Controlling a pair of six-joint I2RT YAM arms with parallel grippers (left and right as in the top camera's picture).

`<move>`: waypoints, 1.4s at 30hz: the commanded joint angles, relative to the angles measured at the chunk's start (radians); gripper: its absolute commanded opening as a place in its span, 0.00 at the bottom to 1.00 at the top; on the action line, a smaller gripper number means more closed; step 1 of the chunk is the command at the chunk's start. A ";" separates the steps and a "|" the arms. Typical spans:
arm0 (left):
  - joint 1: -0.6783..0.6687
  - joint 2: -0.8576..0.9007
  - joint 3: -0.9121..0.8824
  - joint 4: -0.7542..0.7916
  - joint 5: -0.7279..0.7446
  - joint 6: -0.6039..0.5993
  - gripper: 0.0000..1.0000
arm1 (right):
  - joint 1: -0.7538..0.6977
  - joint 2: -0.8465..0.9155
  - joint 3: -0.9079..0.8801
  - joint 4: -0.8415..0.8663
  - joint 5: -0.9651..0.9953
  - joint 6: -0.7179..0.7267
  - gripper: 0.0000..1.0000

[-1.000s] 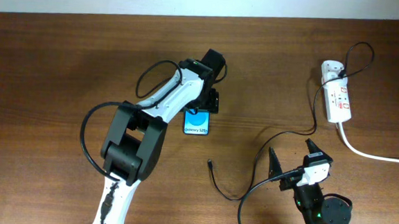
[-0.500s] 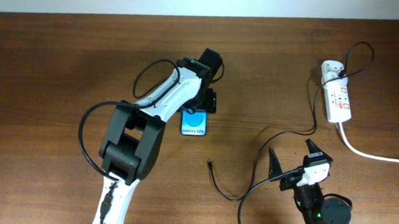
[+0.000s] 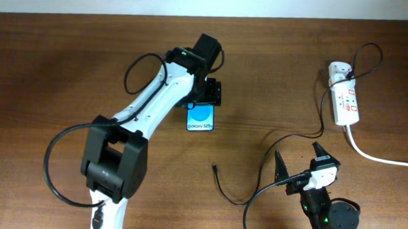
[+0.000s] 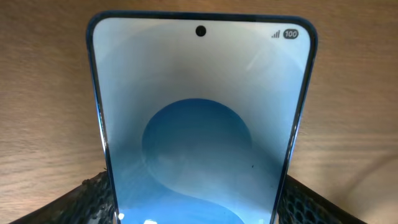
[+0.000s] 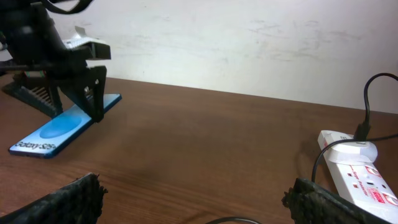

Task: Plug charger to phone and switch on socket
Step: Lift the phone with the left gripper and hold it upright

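The phone (image 3: pixel 201 118), blue screen up with dark "Galaxy" text, is held above the table's middle. My left gripper (image 3: pixel 209 93) is shut on its far end. In the left wrist view the phone (image 4: pixel 199 112) fills the frame between the two fingers (image 4: pixel 196 198). The right wrist view shows the phone (image 5: pixel 62 127) tilted, its far end raised. The charger (image 3: pixel 252 192) is a thin black cable with its tip (image 3: pixel 215 167) lying free on the wood. It runs to the socket (image 3: pixel 345 102) at the far right. My right gripper (image 3: pixel 297 165) is open and empty at the front.
A thick white cord (image 3: pixel 382 158) leaves the socket toward the right edge. A white plug adapter (image 3: pixel 339 70) sits at the socket's far end. The socket (image 5: pixel 357 168) also shows in the right wrist view, near a pale wall behind the table.
My left arm has swung its elbow to the left and its wrist has moved a little away. The phone has shifted slightly with it. The right arm has not moved.
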 commanded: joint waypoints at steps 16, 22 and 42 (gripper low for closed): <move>0.348 -0.064 0.010 -0.002 1.329 0.010 0.78 | -0.007 -0.006 -0.005 -0.006 0.002 0.007 0.98; 0.430 -0.064 0.010 -0.002 1.365 -0.157 0.77 | -0.007 -0.006 -0.005 -0.006 0.002 0.007 0.98; 0.446 -0.064 0.010 -0.002 1.433 -0.209 0.78 | -0.007 -0.006 -0.005 -0.006 0.002 0.007 0.98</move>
